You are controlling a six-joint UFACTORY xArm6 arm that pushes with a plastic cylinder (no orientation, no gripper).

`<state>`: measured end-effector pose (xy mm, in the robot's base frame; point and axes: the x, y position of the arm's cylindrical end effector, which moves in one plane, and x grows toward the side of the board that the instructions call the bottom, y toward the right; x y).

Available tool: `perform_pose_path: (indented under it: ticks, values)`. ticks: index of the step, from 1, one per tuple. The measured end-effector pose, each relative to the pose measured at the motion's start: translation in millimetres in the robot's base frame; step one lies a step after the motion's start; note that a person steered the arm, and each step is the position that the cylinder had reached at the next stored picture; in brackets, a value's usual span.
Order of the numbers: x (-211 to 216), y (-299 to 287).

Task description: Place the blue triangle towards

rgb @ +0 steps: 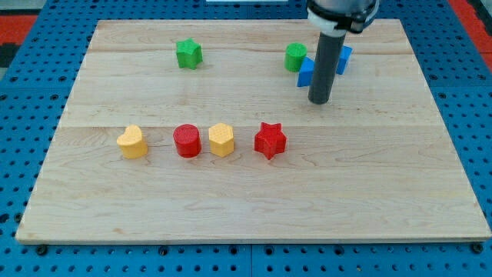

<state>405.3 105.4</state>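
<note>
At the view's top right, my tip, a bare rod holding nothing, sits just below the half-hidden blue blocks, so I'd push slowly, clear of the green block.

Yellow heart, red cylinder, yellow hexagon, red star in row.

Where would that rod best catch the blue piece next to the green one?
There is no grip; my tip only pushes. The blue block touches the green block on its upper left, and the rod hides its right side. Probably press a bare flat face, opposite the intended direction.
</note>
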Motion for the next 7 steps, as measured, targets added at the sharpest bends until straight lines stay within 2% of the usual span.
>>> perform_pose_path:
  ticks: [1, 2, 3, 5, 7]
  values:
    - [5.6, 8.8]
    - [2.6, -31.8]
    - [-27.9, -55.6]
    - [-53.7, -1.7]
    - [-60.5, -0.6]
